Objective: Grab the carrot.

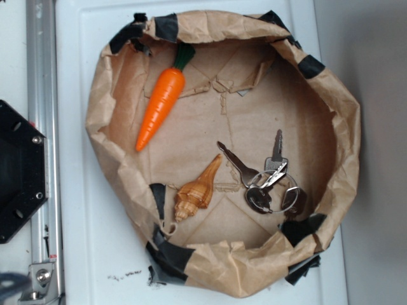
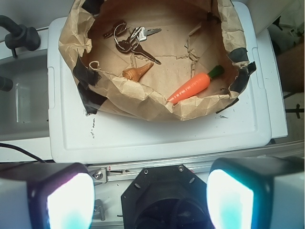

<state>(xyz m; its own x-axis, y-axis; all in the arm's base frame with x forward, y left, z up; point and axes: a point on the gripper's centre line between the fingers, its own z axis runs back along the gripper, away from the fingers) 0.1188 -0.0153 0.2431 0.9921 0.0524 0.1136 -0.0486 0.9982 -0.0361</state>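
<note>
Carrot (image 2: pixel 192 86) lies far ahead of your gripper (image 2: pixel 150 195), slightly right, inside the paper basket (image 2: pixel 143 102). Fingers spread, empty; approach not begun, so reach forward.

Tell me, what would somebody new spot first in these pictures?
The bright orange carrot jumps out, lying in the crumpled brown paper bag near its wall. A brownish seashell and a bunch of keys lie apart from it in the same bag. The open gripper is outside the bag, holding nothing.
</note>
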